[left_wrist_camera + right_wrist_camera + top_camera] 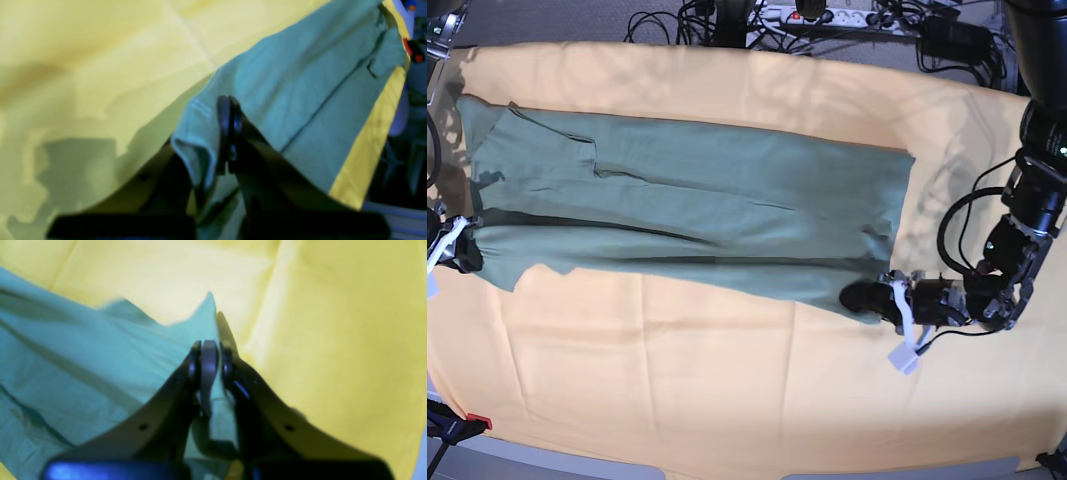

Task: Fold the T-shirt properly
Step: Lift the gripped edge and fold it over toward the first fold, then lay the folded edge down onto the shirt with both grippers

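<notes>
Nearest me, the pale yellow cloth (727, 375) lies under the work. Just beyond, I have the left gripper (228, 106) and the right gripper (212, 348) both pinched shut on the near edge of the sage-green T-shirt (727, 172), one toward each end. I judge this a lengthwise fold in hand; next I'd carry that edge evenly toward the far side, then lay it flat and release. Behind them the shirt spreads across the cloth, long axis running side to side; I can't tell which end is the collar.

Black arms (1017, 250) — pale lavender panels, looping dark cables — jaws seemingly black, blurred.
</notes>
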Available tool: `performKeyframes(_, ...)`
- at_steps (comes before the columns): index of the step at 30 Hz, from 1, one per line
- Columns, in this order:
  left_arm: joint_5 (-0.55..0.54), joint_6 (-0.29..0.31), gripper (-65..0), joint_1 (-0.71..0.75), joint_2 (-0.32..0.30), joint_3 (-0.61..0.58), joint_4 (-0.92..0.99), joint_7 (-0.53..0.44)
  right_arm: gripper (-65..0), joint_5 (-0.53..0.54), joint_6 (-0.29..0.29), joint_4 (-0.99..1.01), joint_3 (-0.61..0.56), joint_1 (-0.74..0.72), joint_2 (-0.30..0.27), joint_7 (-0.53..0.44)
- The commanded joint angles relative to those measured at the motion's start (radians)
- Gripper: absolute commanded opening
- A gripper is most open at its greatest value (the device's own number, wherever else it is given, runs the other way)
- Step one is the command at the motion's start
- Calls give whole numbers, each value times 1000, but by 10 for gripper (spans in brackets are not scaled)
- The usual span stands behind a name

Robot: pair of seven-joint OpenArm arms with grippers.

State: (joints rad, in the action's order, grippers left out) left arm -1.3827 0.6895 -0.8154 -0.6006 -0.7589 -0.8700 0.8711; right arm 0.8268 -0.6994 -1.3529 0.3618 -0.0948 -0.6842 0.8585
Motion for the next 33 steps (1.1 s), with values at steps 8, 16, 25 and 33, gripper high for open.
performKeyframes(8,-101,9,-650,-68,-26,10,-13,176,-650,14,1,-16,10,9,-31,71)
performKeyframes(16,-101,9,-650,-70,-31,10,-14,237,-650,48,1,-15,10,18,-31,71)
performKeyframes(25,-101,-11,-650,-63,-26,10,-72,443,-650,49,1,-15,10,18,-31,89)
performKeyframes(33,-101,-39,-650,-61,-26,10,-180,525,-650,48,1,-15,10,18,-31,167)
